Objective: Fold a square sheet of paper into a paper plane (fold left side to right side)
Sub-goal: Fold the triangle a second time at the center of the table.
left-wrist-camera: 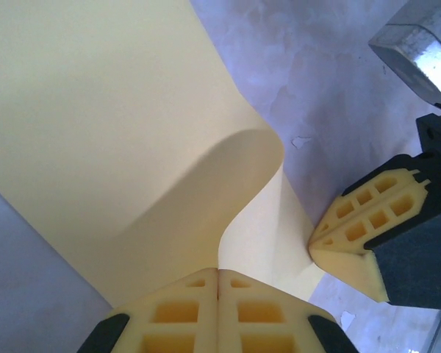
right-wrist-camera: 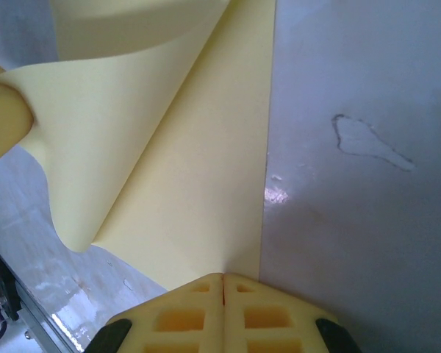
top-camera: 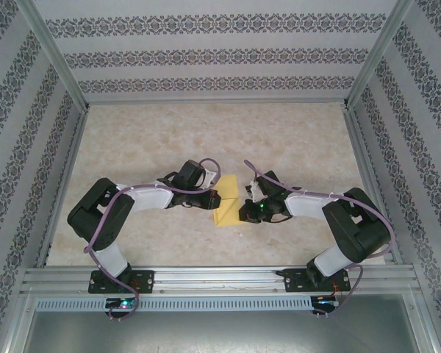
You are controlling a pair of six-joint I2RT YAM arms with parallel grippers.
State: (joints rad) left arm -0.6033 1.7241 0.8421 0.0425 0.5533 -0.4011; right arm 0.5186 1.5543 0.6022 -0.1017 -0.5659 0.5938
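- The left arm point(top-camera: 125, 209) reaches from its base at the near edge toward the centre of the marbled tabletop point(top-camera: 206, 132).
- The left gripper point(top-camera: 214, 197) has its jaws fully closed. In the left wrist view, the left gripper point(left-wrist-camera: 219, 285) pinches a raised flap of the square sheet of paper point(left-wrist-camera: 95, 110), whose edge runs straight into the seam between the pads.
- The square sheet of paper point(top-camera: 226, 209) lies at the table centre, between the two grippers. Its left portion is lifted and curled over toward the right; the remainder lies flat on the table.
- In the right wrist view, the flat part of the sheet point(right-wrist-camera: 198, 191) ends in a straight right edge on the table surface.
- The right gripper point(top-camera: 245, 209) has its jaws closed together. Its closed tip point(right-wrist-camera: 223, 288) bears on the near right part of the sheet; whether paper sits between the pads cannot be determined.
- The right arm point(top-camera: 353, 220) extends in from the right.
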